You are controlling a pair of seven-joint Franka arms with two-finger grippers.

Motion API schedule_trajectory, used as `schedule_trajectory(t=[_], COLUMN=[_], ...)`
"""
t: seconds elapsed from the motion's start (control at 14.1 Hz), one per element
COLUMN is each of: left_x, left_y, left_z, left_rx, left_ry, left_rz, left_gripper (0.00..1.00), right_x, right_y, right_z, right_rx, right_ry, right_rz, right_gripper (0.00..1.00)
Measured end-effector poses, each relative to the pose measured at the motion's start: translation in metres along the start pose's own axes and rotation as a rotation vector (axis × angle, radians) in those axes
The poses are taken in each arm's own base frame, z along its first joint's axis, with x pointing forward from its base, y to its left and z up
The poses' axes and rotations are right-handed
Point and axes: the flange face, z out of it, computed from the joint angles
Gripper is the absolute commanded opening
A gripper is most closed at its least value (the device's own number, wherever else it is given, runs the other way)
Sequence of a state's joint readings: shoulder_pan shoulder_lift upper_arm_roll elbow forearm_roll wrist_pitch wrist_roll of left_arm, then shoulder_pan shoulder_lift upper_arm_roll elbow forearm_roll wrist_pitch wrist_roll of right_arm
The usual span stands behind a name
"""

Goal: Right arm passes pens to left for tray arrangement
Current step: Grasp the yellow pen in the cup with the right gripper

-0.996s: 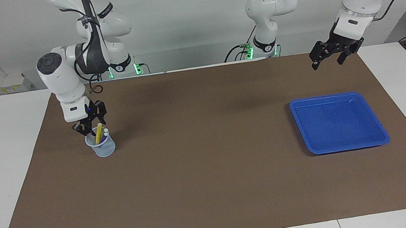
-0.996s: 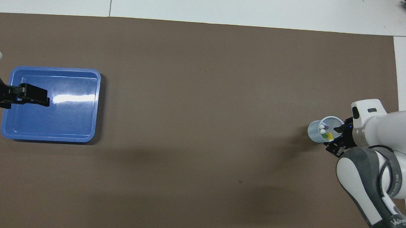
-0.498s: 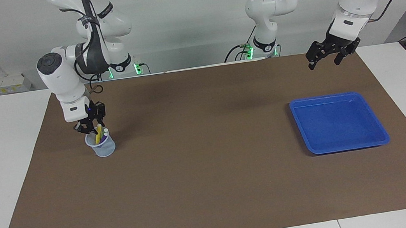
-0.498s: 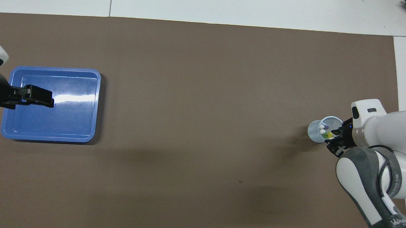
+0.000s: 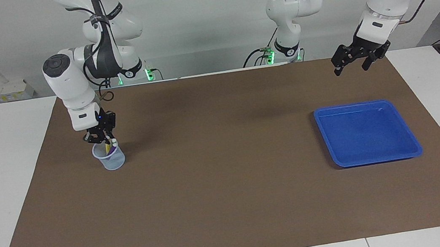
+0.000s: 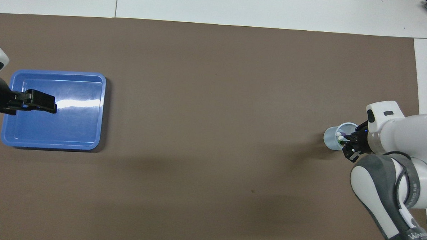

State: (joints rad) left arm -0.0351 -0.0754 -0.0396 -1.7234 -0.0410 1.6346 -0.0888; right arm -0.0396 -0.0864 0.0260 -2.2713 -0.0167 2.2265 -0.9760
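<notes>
A pale blue translucent cup (image 5: 112,160) at the right arm's end of the mat holds the pens. The right gripper (image 5: 103,138) reaches down into the cup's mouth and is shut on the top of the yellow pen (image 5: 106,147). Beside it stand a pale-tipped pen (image 5: 114,142) and the purple pen (image 5: 111,151). From overhead, two pale pen tips (image 6: 339,136) show in the cup (image 6: 332,139) beside the right gripper (image 6: 346,139); the yellow pen is hidden there. The blue tray (image 5: 403,125) lies empty at the left arm's end. The left gripper (image 5: 351,64) hangs open in the air, over the tray (image 6: 76,135) in the overhead view (image 6: 43,104).
A brown mat (image 5: 229,190) covers most of the white table (image 5: 0,169). The arms' bases with green lights (image 5: 147,74) stand at the robots' edge of the table.
The right gripper has closed on the yellow pen's top. The left gripper shifted slightly and then held still.
</notes>
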Motion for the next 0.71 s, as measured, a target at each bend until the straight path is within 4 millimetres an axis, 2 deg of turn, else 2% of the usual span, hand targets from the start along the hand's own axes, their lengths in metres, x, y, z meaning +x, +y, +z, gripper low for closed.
schedule_trajectory(t=[0.21,0.71], left_x=[0.000,0.000], left_y=[0.000,-0.004], left_z=[0.000,0.000], left_rx=[0.000,0.000], left_ry=[0.000,-0.001], left_rz=[0.000,-0.007], left_gripper=[1.00,1.00], right_x=[0.007,0.016], right_y=[0.002,0.019], right_z=[-0.006,-0.056], right_rx=[-0.008,0.009], right_ry=[0.006,-0.010], right_rz=[-0.008,-0.007], right_gripper=[0.00,0.00])
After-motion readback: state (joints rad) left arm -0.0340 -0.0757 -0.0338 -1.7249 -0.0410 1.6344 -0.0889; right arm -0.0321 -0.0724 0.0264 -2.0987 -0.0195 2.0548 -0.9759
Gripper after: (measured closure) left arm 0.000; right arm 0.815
